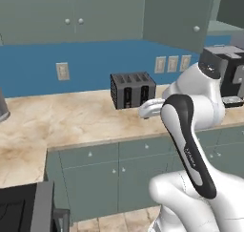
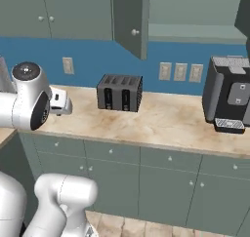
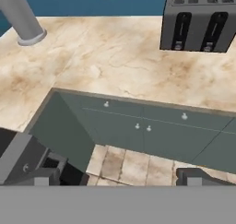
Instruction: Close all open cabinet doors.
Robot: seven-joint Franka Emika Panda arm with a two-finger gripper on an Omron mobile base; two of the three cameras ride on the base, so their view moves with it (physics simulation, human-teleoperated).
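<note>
One upper cabinet door (image 1: 174, 14) (image 2: 129, 16) stands open, swung out from the wall over the counter, its pale knob near its lower edge. A second dark door panel (image 2: 243, 11) juts out at the top right. The two upper doors (image 1: 52, 16) to the left are shut, knobs side by side. The lower cabinet doors (image 3: 124, 138) under the counter are shut. My gripper (image 3: 120, 179) hangs over the counter's front edge, left of the toaster and well below the open door. It is open, with nothing between its fingertips (image 3: 196, 176).
A black toaster (image 1: 132, 89) (image 2: 119, 92) (image 3: 203, 20) sits on the marble counter (image 1: 62, 116). A black coffee machine (image 2: 229, 94) stands to the right. A grey cylinder (image 3: 20, 15) stands at the counter's left, and a stove (image 1: 24, 207) lies below left.
</note>
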